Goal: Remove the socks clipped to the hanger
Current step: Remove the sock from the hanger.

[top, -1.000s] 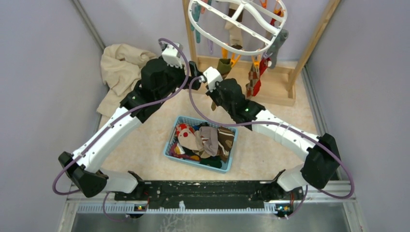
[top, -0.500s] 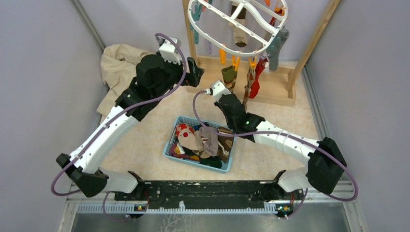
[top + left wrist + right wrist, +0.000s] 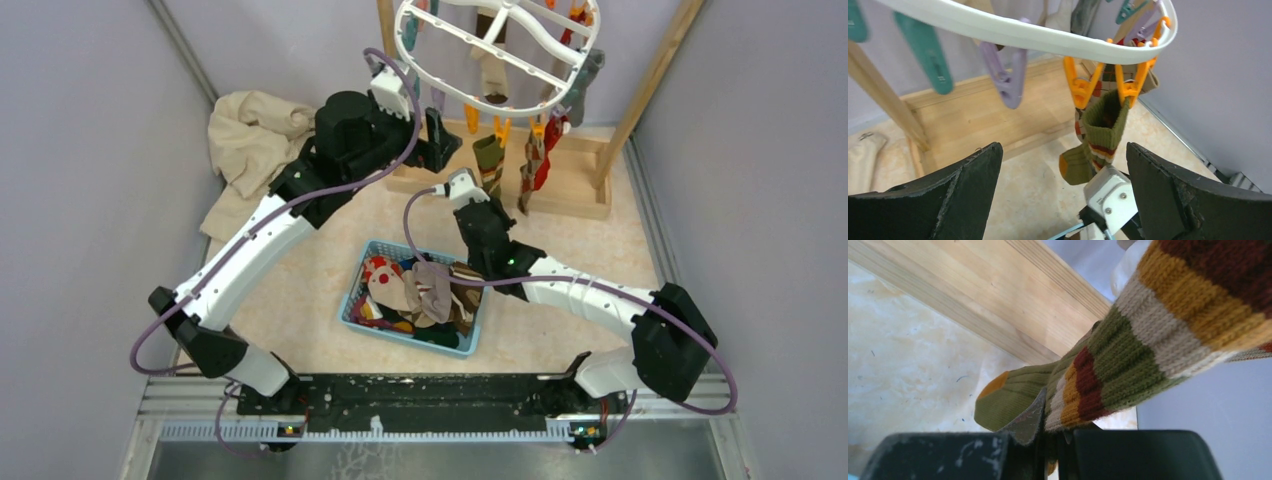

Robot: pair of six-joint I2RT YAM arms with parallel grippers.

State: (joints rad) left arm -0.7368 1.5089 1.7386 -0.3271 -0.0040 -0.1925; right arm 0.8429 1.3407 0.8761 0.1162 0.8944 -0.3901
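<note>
The white oval hanger (image 3: 495, 55) hangs from the wooden rack at the top; its rim shows in the left wrist view (image 3: 1013, 35). A green sock with orange, cream and red stripes (image 3: 488, 160) hangs from an orange clip (image 3: 1128, 85). My right gripper (image 3: 1055, 437) is shut on the lower part of this green sock (image 3: 1118, 365). My left gripper (image 3: 1063, 195) is open and empty, just left of the sock (image 3: 1100, 137), under the hanger's rim. More socks hang behind, a red and a brown-striped one (image 3: 540, 160) and a grey one (image 3: 583, 75).
A blue basket (image 3: 352, 300) with several socks in it sits on the floor in the middle. A large beige cloth (image 3: 245, 140) lies at the back left. The wooden rack frame (image 3: 570, 195) stands at the back, with grey walls on both sides.
My left arm has swung right, toward the hanger and the green sock. My right gripper has dropped lower with the sock's end in it, and the hanger has swayed.
</note>
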